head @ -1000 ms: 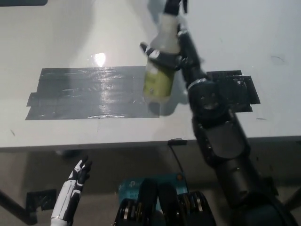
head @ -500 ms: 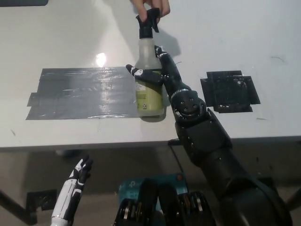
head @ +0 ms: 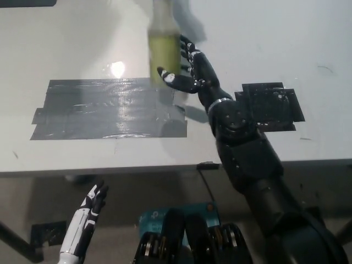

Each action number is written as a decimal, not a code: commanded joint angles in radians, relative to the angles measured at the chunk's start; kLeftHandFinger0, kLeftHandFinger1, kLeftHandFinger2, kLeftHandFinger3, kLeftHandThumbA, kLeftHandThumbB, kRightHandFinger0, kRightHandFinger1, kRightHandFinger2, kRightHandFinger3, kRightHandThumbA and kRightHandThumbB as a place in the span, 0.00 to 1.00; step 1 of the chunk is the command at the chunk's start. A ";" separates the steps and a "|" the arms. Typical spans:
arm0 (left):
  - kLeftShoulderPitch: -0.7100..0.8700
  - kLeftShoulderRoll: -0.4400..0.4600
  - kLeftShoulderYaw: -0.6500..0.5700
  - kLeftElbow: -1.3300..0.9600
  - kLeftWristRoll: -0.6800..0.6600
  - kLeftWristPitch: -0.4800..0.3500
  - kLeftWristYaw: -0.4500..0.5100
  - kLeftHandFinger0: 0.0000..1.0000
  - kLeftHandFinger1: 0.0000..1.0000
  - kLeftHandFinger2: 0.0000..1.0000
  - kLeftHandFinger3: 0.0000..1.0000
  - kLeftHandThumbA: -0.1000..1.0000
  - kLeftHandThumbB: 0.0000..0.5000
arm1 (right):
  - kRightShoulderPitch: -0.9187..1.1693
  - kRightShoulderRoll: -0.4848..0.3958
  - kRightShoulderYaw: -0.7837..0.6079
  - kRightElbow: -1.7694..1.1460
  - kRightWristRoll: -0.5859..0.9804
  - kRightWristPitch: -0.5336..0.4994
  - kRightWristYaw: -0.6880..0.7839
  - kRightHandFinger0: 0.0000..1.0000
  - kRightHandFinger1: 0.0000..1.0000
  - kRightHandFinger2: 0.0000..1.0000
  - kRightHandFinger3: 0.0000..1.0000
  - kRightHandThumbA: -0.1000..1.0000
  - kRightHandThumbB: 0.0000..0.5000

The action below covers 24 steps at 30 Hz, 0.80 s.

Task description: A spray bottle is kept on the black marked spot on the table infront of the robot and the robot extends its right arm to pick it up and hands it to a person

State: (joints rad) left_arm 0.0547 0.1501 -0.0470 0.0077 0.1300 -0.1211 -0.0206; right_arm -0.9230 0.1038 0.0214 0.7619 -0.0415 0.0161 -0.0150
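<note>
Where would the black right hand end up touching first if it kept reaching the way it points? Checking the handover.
Probably the blurred yellow-green spray bottle, just beyond the open black right hand; depth is unclear.

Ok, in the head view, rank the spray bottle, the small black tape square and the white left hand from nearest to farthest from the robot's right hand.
From the right hand:
1. Spray bottle, blurred, just beside its upper left.
2. Small black tape square, on the table to its right.
3. White left hand, resting low, below the table edge.

Surfaces and finishes
Table (head: pixel 286 44): smooth white, slight sheen. Grey tape patch (head: pixel 104 107): glossy, wrinkled. Black tape square (head: pixel 269 107): duller. Spray bottle (head: pixel 164 47): translucent plastic.
</note>
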 commanded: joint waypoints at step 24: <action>-0.009 0.014 -0.005 -0.012 0.012 -0.019 -0.011 1.00 1.00 1.00 1.00 1.00 0.62 | 0.728 -0.253 0.049 -1.392 0.026 0.112 0.157 1.00 1.00 1.00 1.00 0.97 0.84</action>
State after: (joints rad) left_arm 0.0503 0.1494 -0.0464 0.0138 0.1316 -0.1069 -0.0201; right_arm -0.4543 -0.0614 0.0361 -0.0886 -0.0449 0.1238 0.0545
